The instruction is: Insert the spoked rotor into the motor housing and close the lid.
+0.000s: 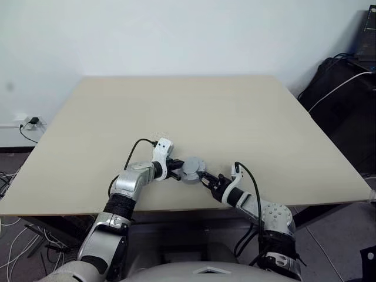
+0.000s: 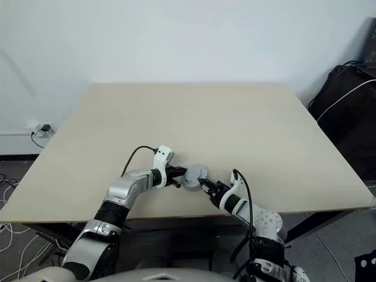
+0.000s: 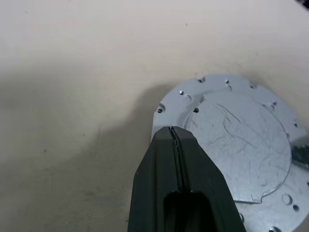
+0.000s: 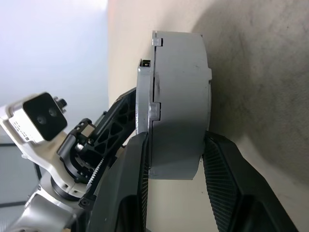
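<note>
From the head cameras, both arms meet near the front edge of the big beige table [image 1: 247, 117]. Between them sits a round grey assembly: the motor housing [image 1: 192, 170] with the lid on it, as far as I can tell. It's a small grey puck from up here, and I can't see whether it rests on the tabletop or is lifted off it. The left gripper [image 1: 177, 170] comes in from the left side and its black tips sit right against the puck's rim. The right gripper [image 1: 205, 178] reaches in from the lower right and has its fingers on either side of the puck. Off to the far right there's some dark bag or case [image 1: 343, 100] with a white cable over it, and a wall socket [image 1: 32, 122] low on the left.

Left wrist camera: the two black fingers [image 3: 166, 159] are pressed flat together, no gap, nothing between them. Their tip overlaps the edge of the lid [image 3: 241, 140], which shows its smooth grey face with a raised middle and little holes round the rim.

Right wrist camera: this one's a side-on look. The housing [image 4: 181, 96] is a thick grey drum, with the thinner lid plate [image 4: 144, 101] flush on one face. The right fingers [image 4: 219, 174] clamp it across its thickness, one pad on each flat side. The left gripper [image 4: 118, 116] touches the lid side.
</note>
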